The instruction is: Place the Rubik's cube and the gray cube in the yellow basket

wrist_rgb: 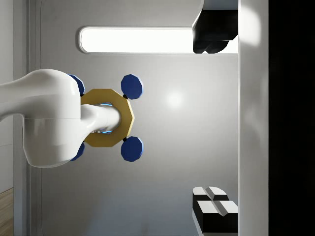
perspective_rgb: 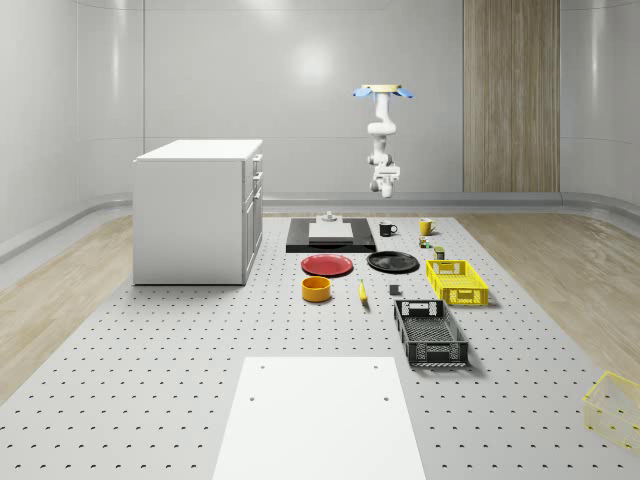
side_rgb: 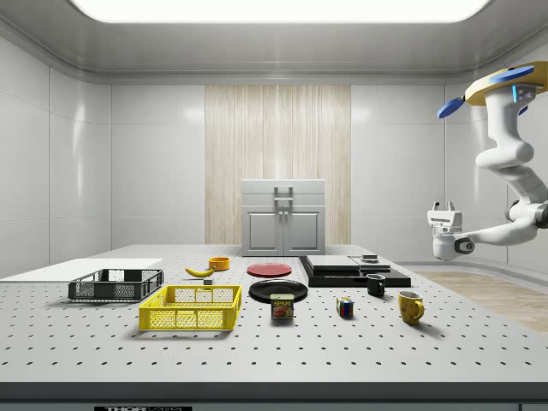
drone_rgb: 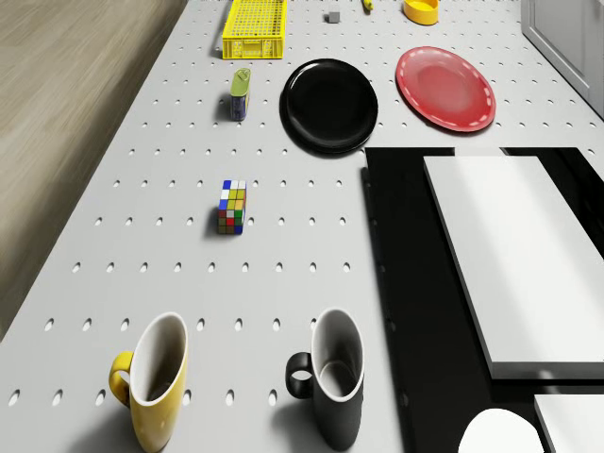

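drone view: yellow mug (drone_rgb: 151, 379) wholly in view, gray cube (drone_rgb: 332, 17) tiny

The wrist view looks up at the drone's (wrist_rgb: 106, 118) yellow octagonal body with blue rotors against a gray ceiling with a long lit light panel (wrist_rgb: 135, 40), a white arm (wrist_rgb: 47, 120) link reaching toward it, and two dark gripper (wrist_rgb: 215, 123) fingertips (wrist_rgb: 215, 209) wide apart at one side.

The Rubik's cube (drone_rgb: 232, 208) lies between the two mugs (drone_rgb: 151, 377) and the basket (drone_rgb: 254, 27)
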Motion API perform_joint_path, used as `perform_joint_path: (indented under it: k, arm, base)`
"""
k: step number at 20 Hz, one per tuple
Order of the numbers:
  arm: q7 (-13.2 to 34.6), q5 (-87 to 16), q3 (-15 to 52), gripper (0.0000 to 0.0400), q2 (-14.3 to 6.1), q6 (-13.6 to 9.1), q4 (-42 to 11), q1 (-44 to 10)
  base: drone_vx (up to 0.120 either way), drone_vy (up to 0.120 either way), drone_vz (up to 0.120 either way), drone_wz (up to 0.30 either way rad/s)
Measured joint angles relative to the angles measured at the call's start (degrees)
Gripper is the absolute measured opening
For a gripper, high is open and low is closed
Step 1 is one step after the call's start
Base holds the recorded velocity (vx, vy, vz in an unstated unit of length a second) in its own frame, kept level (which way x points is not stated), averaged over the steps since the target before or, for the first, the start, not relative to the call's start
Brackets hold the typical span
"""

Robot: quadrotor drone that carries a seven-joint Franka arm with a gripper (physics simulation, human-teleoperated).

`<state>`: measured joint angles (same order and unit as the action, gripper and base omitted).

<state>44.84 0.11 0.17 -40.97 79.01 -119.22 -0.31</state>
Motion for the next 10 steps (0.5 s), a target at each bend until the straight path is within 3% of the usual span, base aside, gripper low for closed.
perform_joint_path:
  k: [10]
  arm:
    - [0.0,0.0,0.1,0.0400,0.7,-1.0,2.1,-0.1]
  base:
    - [0.120,0.120,0.000,0.000]
